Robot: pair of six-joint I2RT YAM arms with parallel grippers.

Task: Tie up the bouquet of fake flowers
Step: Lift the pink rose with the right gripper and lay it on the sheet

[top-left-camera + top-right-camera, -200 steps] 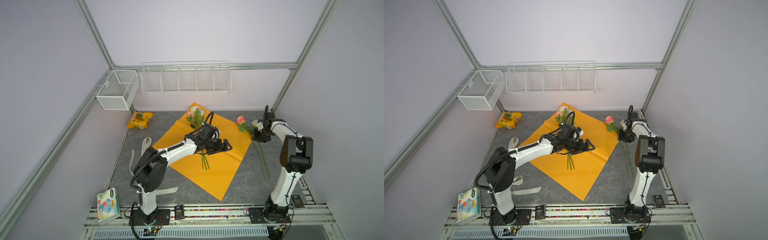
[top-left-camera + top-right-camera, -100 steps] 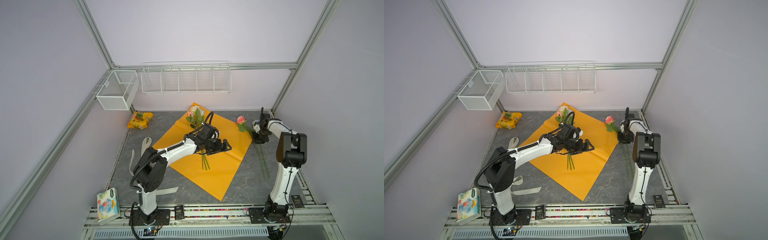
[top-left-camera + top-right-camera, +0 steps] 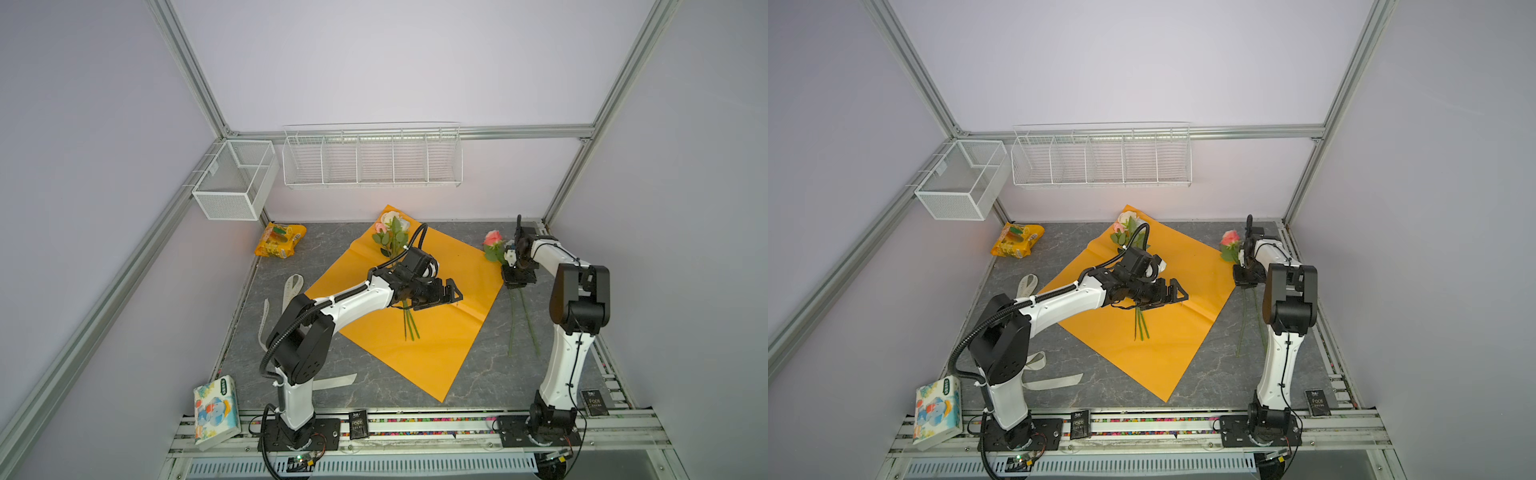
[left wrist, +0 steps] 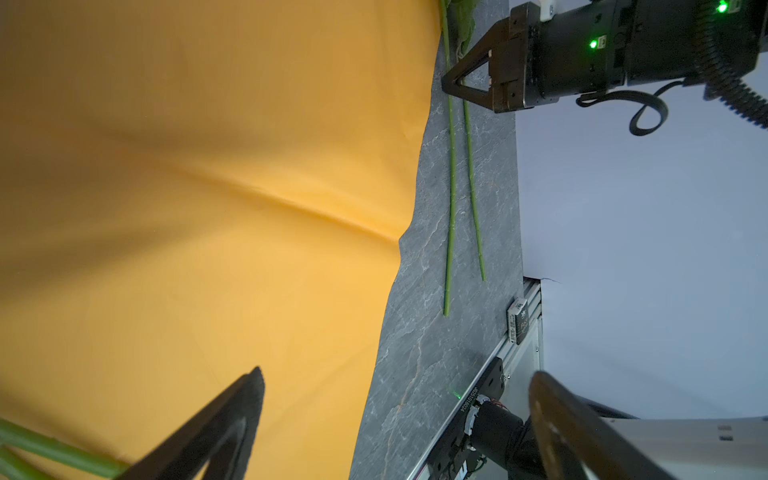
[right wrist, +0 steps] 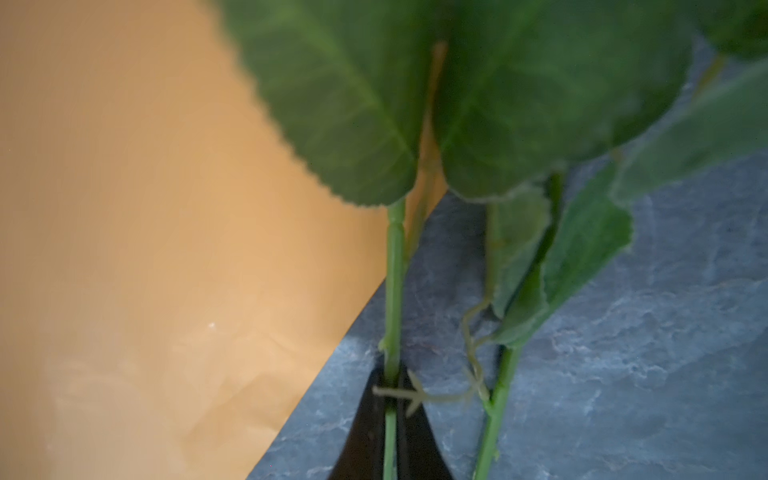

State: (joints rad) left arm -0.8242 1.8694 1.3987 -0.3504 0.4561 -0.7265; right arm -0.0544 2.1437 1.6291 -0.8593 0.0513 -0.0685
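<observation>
Pink and cream artificial roses [image 3: 391, 232] lie on a flat orange paper sheet [image 3: 436, 353] under the left gripper [image 3: 451, 296], jaws wide apart; the right gripper [image 5: 390, 399] clamps a loose rose's thin green stem [image 5: 395, 270] just beside the sheet; wrapping and the white fabric ribbon [image 3: 291, 286] not yet begun

Newly closed: the right gripper [image 5: 390, 388] on 1 green stem [image 5: 395, 270]
Within the past second its jaws have gone from part-open to pinched tight around that stem, and the gripper has sunk onto the grey table [image 5: 623, 353] just off the orange paper wrap's [image 5: 166, 249] edge, the arm's elbow drawing slightly inward.
</observation>
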